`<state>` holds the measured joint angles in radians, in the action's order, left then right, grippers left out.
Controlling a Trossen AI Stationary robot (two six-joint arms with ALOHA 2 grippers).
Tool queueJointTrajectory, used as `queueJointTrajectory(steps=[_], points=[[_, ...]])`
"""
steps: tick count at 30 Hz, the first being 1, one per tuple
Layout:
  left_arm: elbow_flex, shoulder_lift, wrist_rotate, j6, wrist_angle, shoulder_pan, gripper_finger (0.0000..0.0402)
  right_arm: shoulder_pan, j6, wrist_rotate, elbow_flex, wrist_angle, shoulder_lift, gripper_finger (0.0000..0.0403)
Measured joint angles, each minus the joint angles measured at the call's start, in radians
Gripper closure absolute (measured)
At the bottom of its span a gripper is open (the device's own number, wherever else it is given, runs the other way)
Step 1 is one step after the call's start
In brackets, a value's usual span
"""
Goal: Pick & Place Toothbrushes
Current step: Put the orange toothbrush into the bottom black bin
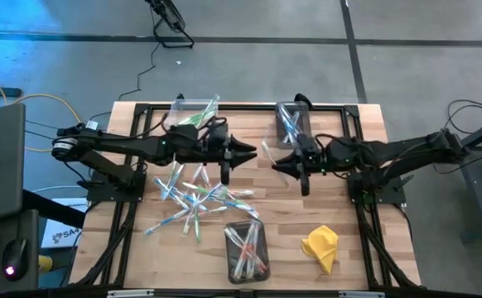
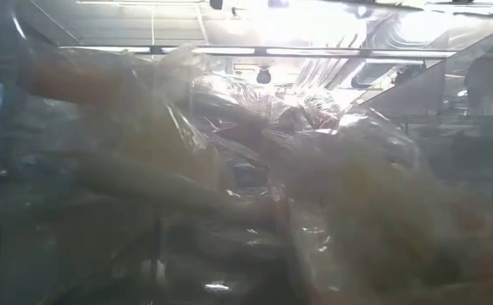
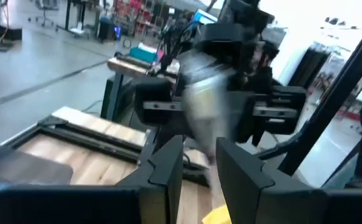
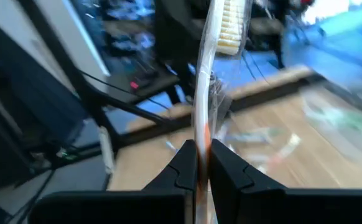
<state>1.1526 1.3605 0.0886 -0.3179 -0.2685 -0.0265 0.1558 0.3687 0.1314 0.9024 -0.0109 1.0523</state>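
Observation:
Many toothbrushes (image 1: 193, 197), white sticks with coloured accents, lie in a loose pile on the wooden table (image 1: 349, 207) left of centre. One white toothbrush (image 4: 206, 74) in a clear wrapper stands in my right gripper (image 4: 203, 149), which is shut on it above the table's middle (image 1: 272, 159). Its bristle head (image 4: 229, 25) is at the free end. My left gripper (image 3: 199, 162) faces it from the left (image 1: 249, 151), level, slightly open, with nothing between its fingers. My right gripper pinches the toothbrush's handle (image 4: 201, 127) between its two fingers, at a spot with an orange accent. The brush runs on past the fingertips, bristle head farthest out. It is lifted clear of the table, with the wrapper loose around it.
Three clear bins hold toothbrushes: one at the far left (image 1: 193, 112), one at the far right (image 1: 291, 120), one near the front edge (image 1: 247, 248). A yellow cloth (image 1: 320, 247) lies at the front right. Blurred clear plastic fills the low view.

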Motion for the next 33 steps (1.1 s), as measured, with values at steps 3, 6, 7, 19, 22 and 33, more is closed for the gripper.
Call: queueJointTrajectory(steps=[3, 6, 7, 19, 22, 33], points=[[0.0, 0.016, -0.034, 0.008, -0.035, 0.0, 0.0309, 0.037, -0.045, 0.001, 0.0, -0.067, 0.0, 0.0389], [0.0, 0.046, -0.121, 0.048, -0.107, 0.0, 0.0309, 0.068, -0.076, 0.03, 0.0, -0.103, 0.0, 0.0389], [0.0, 0.059, -0.138, 0.049, -0.135, -0.001, 0.0309, 0.078, -0.082, 0.043, 0.0, -0.106, 0.0, 0.0389], [0.0, 0.144, -0.242, 0.013, -0.361, 0.0, 0.0246, 0.187, -0.111, 0.187, 0.0, -0.099, 0.0, 0.0389], [0.0, 0.144, -0.287, 0.002, -0.367, -0.001, 0.0241, 0.194, -0.104, 0.236, 0.0, -0.099, 0.001, 0.0389], [0.0, 0.144, -0.258, -0.001, -0.35, -0.022, 0.024, 0.193, -0.1, 0.236, 0.0, -0.198, 0.132, 0.0389]])
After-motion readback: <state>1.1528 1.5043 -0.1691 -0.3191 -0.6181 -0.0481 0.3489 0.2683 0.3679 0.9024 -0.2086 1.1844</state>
